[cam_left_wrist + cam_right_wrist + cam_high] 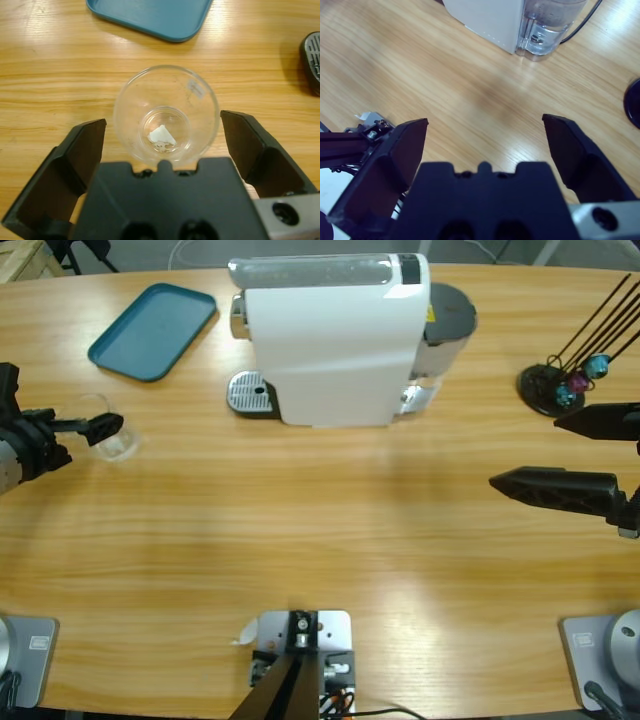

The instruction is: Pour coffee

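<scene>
A clear glass cup (165, 115) stands upright on the wood between the jaws of my left gripper (164, 122), which is open around it without touching. Its bottom shows only a small white patch; no coffee shows in it. In the high view the glass (112, 440) sits at the table's left side with the left gripper (103, 430) reaching in from the left edge. The white coffee machine (330, 350) stands at the back middle. My right gripper (530, 452) hovers open and holds nothing at the far right; it (485, 122) points at bare wood.
A blue tray (152, 330) lies at the back left, just beyond the glass. The machine's round metal drip tray (252, 395) juts out on its left side. A black capsule stand (560, 385) with coloured capsules stands at the back right. The machine's water tank (547, 25) shows in the right wrist view.
</scene>
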